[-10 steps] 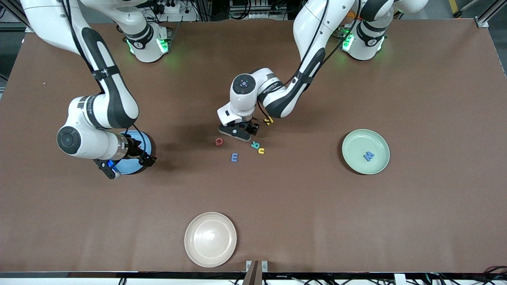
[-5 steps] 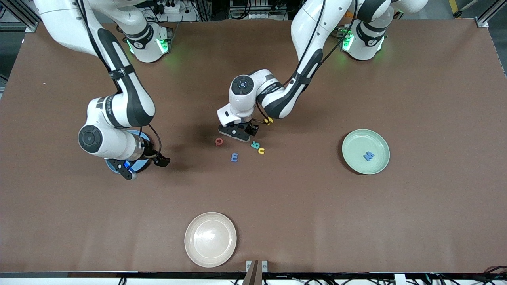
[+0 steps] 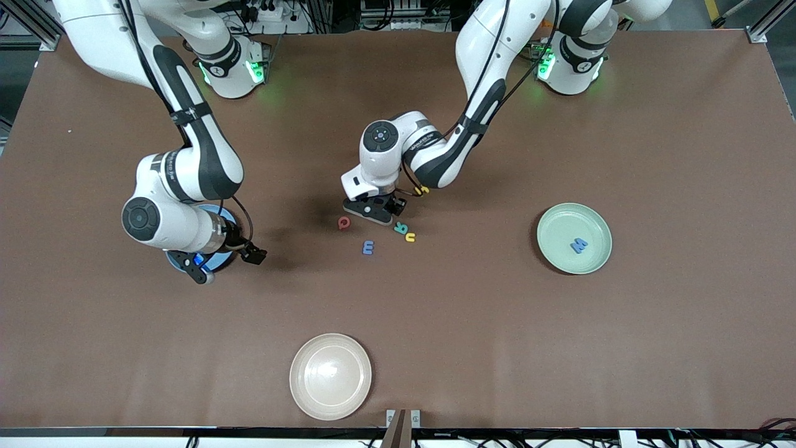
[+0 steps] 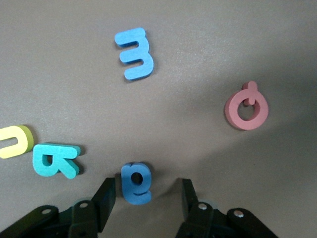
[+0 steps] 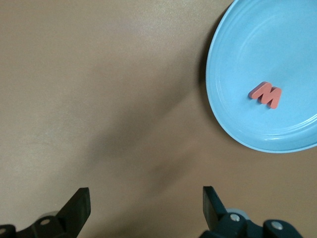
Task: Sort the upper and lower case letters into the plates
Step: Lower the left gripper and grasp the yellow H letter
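Letters clustered mid-desk, plates spread around them

We see one plate (image 3: 563,218) with a letter (image 3: 579,245) in it toward the left arm's end, another plate (image 5: 233,59) holding a letter (image 5: 266,94) toward the right arm's end, and a third plate (image 3: 330,376) nearest the front camera.

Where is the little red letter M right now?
The small red foam letter M lies in the round blue plate at the right arm's end of the table, seen in the right wrist view.
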You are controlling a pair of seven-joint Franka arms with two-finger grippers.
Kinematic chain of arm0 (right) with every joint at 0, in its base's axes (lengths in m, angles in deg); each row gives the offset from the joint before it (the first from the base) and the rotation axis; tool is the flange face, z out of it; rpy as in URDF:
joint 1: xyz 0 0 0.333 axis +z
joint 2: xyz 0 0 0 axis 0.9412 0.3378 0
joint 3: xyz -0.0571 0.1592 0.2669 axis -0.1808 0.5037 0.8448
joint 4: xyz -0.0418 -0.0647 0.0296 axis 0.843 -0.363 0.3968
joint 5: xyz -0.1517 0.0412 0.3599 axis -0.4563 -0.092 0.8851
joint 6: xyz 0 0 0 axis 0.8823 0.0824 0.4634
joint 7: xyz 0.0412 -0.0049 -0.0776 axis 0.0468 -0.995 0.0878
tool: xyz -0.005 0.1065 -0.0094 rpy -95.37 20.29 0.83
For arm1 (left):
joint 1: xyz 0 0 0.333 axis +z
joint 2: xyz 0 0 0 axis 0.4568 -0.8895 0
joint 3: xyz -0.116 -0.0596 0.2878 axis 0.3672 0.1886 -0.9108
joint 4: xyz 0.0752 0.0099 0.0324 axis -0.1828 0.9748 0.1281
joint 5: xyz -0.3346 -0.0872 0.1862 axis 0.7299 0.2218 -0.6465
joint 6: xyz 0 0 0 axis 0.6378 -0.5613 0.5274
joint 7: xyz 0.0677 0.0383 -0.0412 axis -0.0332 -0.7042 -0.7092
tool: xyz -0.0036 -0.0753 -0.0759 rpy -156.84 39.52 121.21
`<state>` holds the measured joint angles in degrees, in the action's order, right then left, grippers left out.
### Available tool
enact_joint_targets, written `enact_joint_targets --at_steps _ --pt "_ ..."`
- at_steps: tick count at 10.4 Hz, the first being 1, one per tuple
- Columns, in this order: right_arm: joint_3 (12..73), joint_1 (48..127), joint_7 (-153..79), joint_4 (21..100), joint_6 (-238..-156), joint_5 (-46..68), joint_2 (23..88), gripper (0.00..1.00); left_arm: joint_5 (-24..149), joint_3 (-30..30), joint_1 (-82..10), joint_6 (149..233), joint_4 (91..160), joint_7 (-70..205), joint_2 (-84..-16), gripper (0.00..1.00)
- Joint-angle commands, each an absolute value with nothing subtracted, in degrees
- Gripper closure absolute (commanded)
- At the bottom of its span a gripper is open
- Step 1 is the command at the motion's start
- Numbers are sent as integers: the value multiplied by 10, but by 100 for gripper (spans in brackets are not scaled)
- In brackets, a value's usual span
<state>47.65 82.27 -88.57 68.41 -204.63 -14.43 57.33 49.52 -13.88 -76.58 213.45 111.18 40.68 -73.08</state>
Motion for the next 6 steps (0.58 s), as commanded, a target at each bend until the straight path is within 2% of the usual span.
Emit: enact_joint_targets --at_steps 1,6 --pt "475 825 -893 672 -2043 -136 580 0 504 -154 -775 2135 1094 430 -743 40" --pt "476 824 -893 672 -2043 -136 580 0 505 -154 -775 2135 1090 429 -745 39"
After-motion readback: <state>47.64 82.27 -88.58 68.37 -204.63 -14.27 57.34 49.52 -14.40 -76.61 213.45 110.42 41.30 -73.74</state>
